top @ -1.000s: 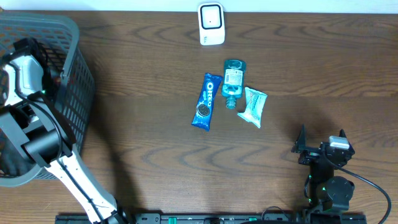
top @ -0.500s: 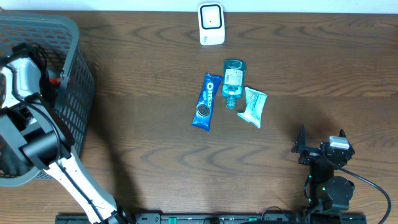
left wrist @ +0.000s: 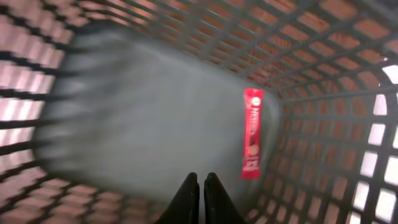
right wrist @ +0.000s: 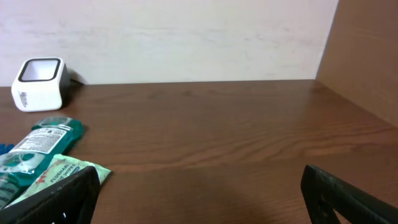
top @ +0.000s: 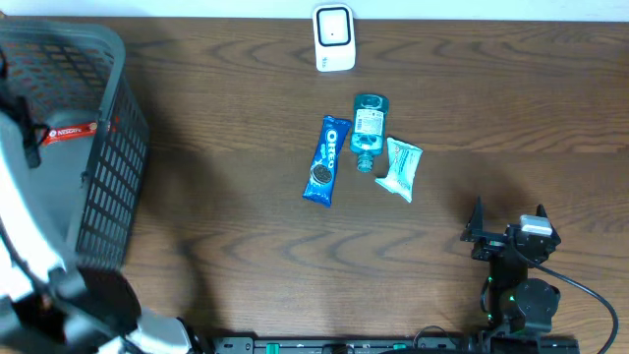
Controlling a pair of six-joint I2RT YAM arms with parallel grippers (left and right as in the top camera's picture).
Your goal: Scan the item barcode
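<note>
Dark wood table [top: 246, 246]: Oreo pack [top: 327, 159] lies near scanner [top: 334, 37]; red sachet [left wrist: 252, 132] in basket [top: 108, 187]. Left gripper [left wrist: 200, 182] pinched together, empty; right gripper [right wrist: 199, 190] spread. Advice: grasp pack edgewise, barcode facing scanner.

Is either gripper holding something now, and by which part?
Nothing is held. The left gripper is shut empty, away from the red sachet; the right gripper is open and empty.
</note>
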